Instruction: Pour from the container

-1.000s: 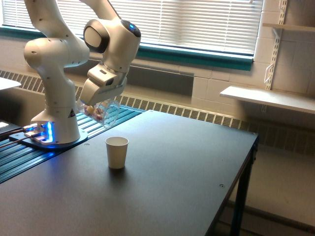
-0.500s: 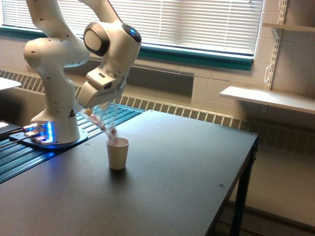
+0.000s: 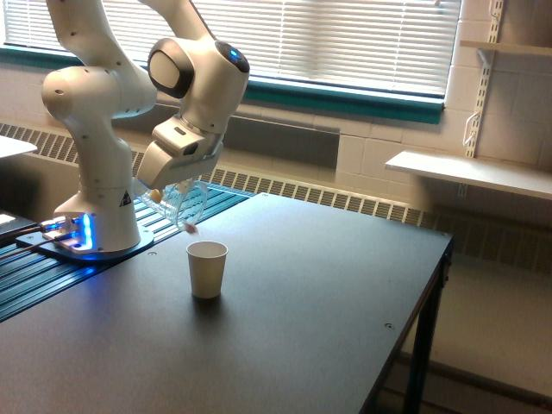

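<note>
The clear plastic cup point(image 3: 179, 200) hangs tilted steeply, mouth down toward the exterior view's right, with my gripper point(image 3: 172, 177) shut on it. Most of it looks see-through now; a pale piece shows near its upper end and one small piece point(image 3: 190, 228) is at its lip, in the air just above the white paper cup point(image 3: 207, 269). That paper cup stands upright on the dark table point(image 3: 285, 328), slightly right of and below the clear cup's mouth. The gripper's fingers are largely hidden behind the white hand.
The arm's white base point(image 3: 90, 207) with blue lights stands on a ribbed teal platform point(image 3: 52, 276) at the exterior view's left. A wall with blinds and a radiator runs behind. The table's right edge point(image 3: 431, 285) drops off; shelves point(image 3: 470, 172) hang on the far right wall.
The clear cup has tipped further and emptied: a stream of pieces fell into the paper cup half a second ago, and now only a last piece is dropping. The paper cup stayed put.
</note>
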{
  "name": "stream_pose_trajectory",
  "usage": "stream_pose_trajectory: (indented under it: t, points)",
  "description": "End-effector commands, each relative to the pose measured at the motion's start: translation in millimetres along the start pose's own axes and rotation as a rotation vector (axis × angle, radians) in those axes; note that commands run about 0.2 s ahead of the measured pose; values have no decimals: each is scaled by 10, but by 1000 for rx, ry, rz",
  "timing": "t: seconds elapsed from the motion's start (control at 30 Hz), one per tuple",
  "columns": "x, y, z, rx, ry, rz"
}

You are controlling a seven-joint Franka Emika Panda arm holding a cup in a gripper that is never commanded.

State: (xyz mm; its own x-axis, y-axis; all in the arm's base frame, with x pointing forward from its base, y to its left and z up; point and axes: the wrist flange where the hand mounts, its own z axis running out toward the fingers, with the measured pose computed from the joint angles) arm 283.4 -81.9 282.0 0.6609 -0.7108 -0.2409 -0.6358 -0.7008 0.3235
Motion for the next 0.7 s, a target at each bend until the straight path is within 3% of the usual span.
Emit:
stream_pose_trajectory:
  t: [0.03,0.7]
  points:
    - [-1,-42,-40,-8,29,14]
    - [-19,-79,-89,-23,64,43]
